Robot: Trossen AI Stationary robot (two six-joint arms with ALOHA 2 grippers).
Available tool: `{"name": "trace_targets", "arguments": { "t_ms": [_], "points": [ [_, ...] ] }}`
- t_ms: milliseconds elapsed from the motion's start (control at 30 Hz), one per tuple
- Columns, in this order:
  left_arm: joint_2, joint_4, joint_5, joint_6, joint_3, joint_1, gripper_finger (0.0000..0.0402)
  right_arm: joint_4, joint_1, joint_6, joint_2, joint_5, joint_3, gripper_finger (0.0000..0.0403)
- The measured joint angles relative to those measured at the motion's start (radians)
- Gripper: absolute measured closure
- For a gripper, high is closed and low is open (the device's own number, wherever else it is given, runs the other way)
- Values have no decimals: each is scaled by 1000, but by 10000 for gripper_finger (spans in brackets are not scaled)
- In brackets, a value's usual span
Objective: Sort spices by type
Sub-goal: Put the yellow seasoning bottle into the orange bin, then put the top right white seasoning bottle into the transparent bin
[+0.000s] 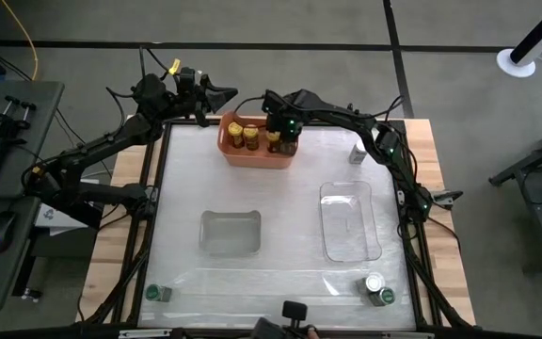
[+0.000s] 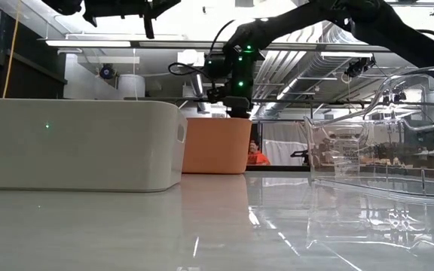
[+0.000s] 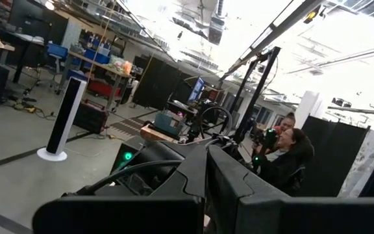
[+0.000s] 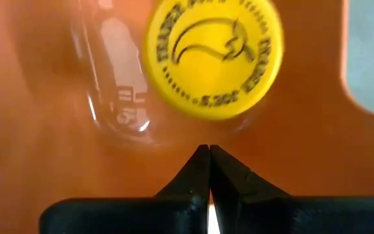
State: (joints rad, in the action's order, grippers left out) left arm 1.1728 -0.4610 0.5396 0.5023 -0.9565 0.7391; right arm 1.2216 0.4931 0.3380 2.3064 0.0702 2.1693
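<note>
Yellow-lidded and grouped: three jars (image 1: 251, 137) standing in the orange tub (image 1: 252, 158) at the far edge of the table (image 1: 280, 188). Hanging right above that tub, the right gripper (image 1: 287, 141), fingers pressed together on nothing, tips just beside the nearest yellow lid (image 4: 213, 58) without touching it. Parked off the far left corner, the left gripper (image 1: 219, 94), likewise closed and empty, aimed out at the room.

Probably between steps: yellow set seemingly done, green and silver still scattered. Near the front left corner, one green-lidded jar (image 1: 151, 294); at the front right corner, a second green-lidded jar (image 1: 385, 298) touching or nearly touching a silver-lidded jar (image 1: 373, 282); by the right edge, well apart, another silver-lidded one (image 1: 356, 155).

Next, likely: stay over the orange tub, open the fingers, then close them again on a jar there.

Plenty of free surface mid-table, apart from one clear tub and one opaque grey one. Tight spots: front corners hard against the frame, and the paired jars, easy to knock while gripping one
</note>
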Motion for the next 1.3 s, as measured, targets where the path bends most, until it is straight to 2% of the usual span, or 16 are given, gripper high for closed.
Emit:
{"name": "trace_targets", "arguments": {
  "t_ms": [233,933,1200,1300],
  "points": [
    [0,0,-2,-1,0,0,401,-85,0,-24,5,-23,0,403],
    [0,0,-2,-1,0,0,401,-190,-1,-121,5,-107,0,403],
    [0,1,-2,-15,0,0,401,-195,0,-134,5,-108,0,403],
    [0,1,2,-7,0,0,401,-145,9,-138,1,-109,0,403]
  ]
}}
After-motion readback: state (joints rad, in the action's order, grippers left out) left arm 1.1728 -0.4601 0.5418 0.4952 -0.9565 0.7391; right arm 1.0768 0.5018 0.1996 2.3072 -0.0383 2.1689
